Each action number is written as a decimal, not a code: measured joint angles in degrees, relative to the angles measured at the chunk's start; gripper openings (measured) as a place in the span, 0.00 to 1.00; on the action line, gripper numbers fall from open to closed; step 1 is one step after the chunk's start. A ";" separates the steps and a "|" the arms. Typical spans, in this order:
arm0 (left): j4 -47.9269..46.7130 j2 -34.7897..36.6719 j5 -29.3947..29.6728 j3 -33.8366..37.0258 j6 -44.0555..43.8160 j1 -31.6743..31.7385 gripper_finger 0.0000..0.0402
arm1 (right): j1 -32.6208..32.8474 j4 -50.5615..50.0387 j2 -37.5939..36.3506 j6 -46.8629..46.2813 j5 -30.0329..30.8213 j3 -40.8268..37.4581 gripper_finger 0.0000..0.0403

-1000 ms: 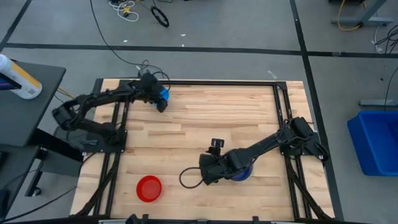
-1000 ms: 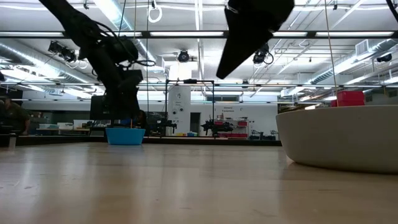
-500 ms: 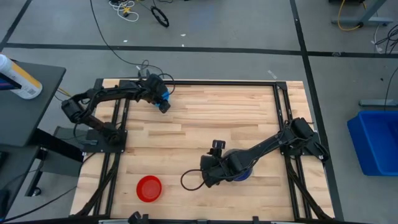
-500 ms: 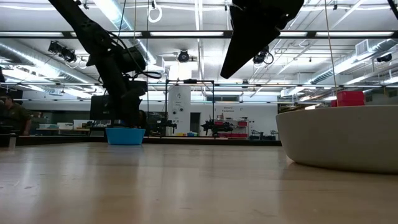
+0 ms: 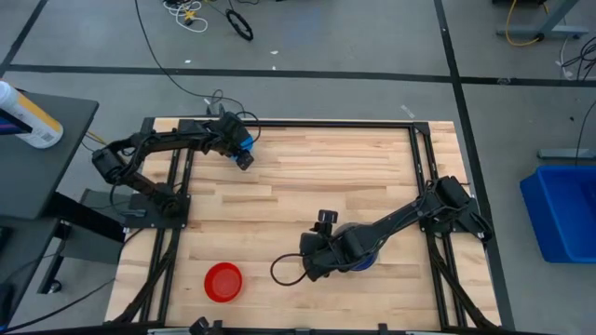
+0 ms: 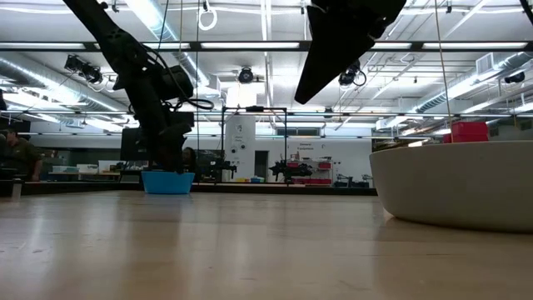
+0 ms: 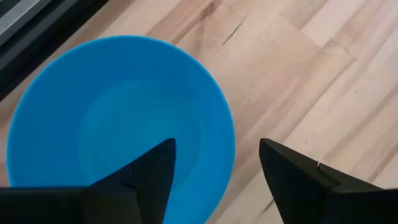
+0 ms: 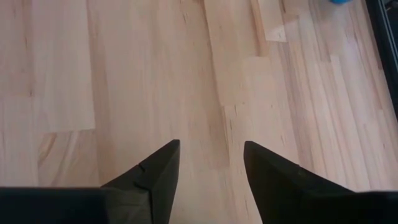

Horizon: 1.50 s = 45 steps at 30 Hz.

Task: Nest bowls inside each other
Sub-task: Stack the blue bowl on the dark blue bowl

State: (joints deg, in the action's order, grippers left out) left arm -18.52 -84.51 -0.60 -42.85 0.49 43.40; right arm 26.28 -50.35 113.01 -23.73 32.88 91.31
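**Two arms over the bowls, jaws spread**

Nearest the low camera stands the pale grey bowl (image 6: 454,185), upright on the wooden table (image 5: 307,191), its rim level. From above, most of this bowl is hidden under the right arm; a dark blue bowl (image 5: 365,260) shows just beside that arm's forward links, and whether it touches the grey one cannot be told. The red bowl (image 5: 223,281) sits alone near the front-left corner, well apart from both arms.

The right gripper (image 8: 211,163) hangs above bare planks near the table's middle — its jaws are released, with nothing between them and no bowl within their span. A sliver of light blue shows at the far edge of its wrist view.

Farthest back, near the rear-left corner, the light blue bowl (image 7: 121,121) rests upright on the wood. The left gripper (image 7: 217,165) is poised over it with jaws spread and not yet closed: one finger (image 7: 149,171) lies over the bowl's inside, the other (image 7: 292,171) outside over the table, so the rim passes between them. In the low view this gripper stands directly above the bowl — contact cannot be told.
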 joint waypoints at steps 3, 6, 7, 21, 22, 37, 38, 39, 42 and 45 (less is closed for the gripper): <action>0.00 0.00 0.77 0.02 -0.11 -0.04 0.55 | 0.03 0.00 0.00 -0.20 0.00 0.00 0.46; 0.00 0.00 1.05 0.02 -0.15 -0.02 0.48 | 0.07 0.00 0.00 -0.45 0.00 0.00 0.47; -0.02 0.00 1.05 0.02 -0.15 -0.02 0.45 | 0.11 0.00 0.00 -0.45 0.00 0.00 0.47; -0.07 0.02 -0.70 0.00 2.97 -0.04 0.40 | 0.35 0.00 0.00 -0.48 -0.04 0.00 0.47; -0.07 0.02 -0.70 0.01 2.97 -0.04 0.42 | 0.35 0.00 0.00 -0.50 -0.04 0.00 0.47; 1.51 -10.64 2.11 -2.71 3.67 -0.91 0.43 | 0.50 -0.64 0.00 -0.89 -0.06 0.02 0.45; 1.10 -10.37 2.29 -2.95 3.71 -1.27 0.40 | 0.50 -0.86 0.00 -0.91 -0.04 0.02 0.46; 0.72 -9.88 2.31 -3.22 4.19 -1.51 0.35 | 0.50 -0.86 0.00 -0.91 -0.04 0.02 0.46; 1.63 -9.11 2.33 -4.15 5.49 -2.33 0.16 | 0.48 -0.85 0.00 -1.13 -0.02 0.02 0.45; 1.64 -9.05 2.57 -4.15 7.12 -3.01 0.04 | 0.50 -0.85 0.00 -1.93 0.07 0.02 0.43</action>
State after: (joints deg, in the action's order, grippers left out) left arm -16.88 -93.56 1.96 -47.00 7.61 40.38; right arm 26.78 -51.20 113.01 -25.66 32.95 91.33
